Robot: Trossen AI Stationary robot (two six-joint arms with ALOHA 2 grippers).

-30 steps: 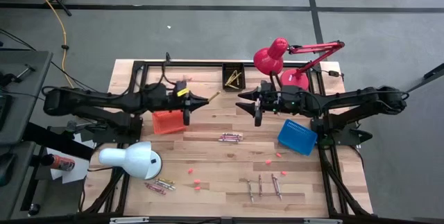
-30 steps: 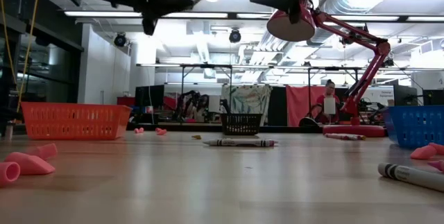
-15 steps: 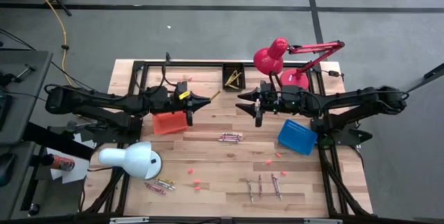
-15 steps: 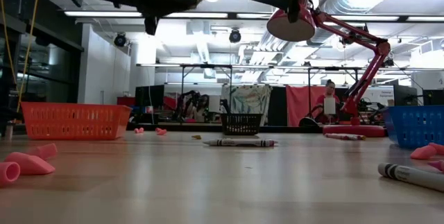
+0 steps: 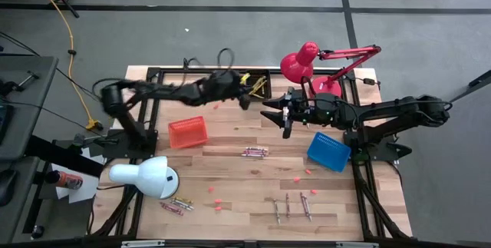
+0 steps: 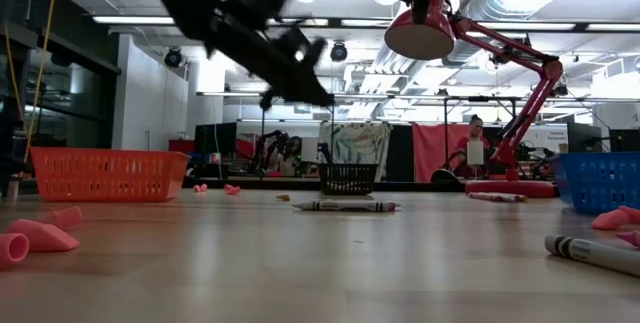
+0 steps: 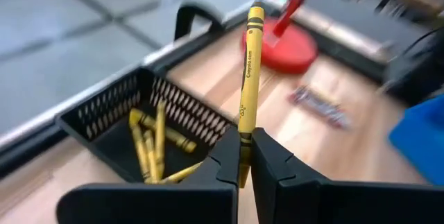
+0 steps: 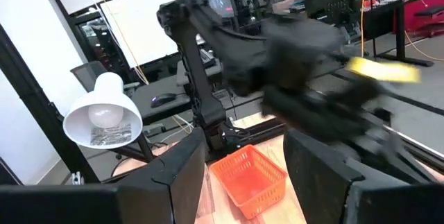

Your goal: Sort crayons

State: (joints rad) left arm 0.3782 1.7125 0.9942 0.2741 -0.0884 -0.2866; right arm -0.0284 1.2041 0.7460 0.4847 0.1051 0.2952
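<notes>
The left gripper [image 5: 244, 94] is up near the top centre of the overhead frame, right beside the black basket [image 5: 258, 74], with its fingers pinched on a yellow crayon [image 7: 248, 92] that sticks up past the fingertips. From the wrist camera you can see several yellow crayons [image 7: 154, 144] already lying in that basket, so I'd say this one is about to join them; it hasn't been let go yet.

The right gripper [image 5: 268, 114] hangs just right of centre, over bare wood, and its fingers stand apart with nothing between them.

As for progress, the yellows look like the only colour with any sorting done. The orange basket [image 5: 188, 133] at left of centre and the blue basket [image 5: 328, 150] at right of centre both look empty from above, though I can't see into them well. Plenty is left out on the table [image 5: 230, 171]: a small bunch of crayons [image 5: 255, 152] in the middle, another bunch [image 5: 176, 206] at lower left by the white lamp [image 5: 142, 175], and a few loose sticks [image 5: 291, 206] at lower centre-right. Little pink bits [image 5: 217, 200] are scattered about the lower half too. A red lamp [image 5: 307, 64] stands at upper right

My guess is the job is in its early part, with most of the sorting still ahead
</notes>
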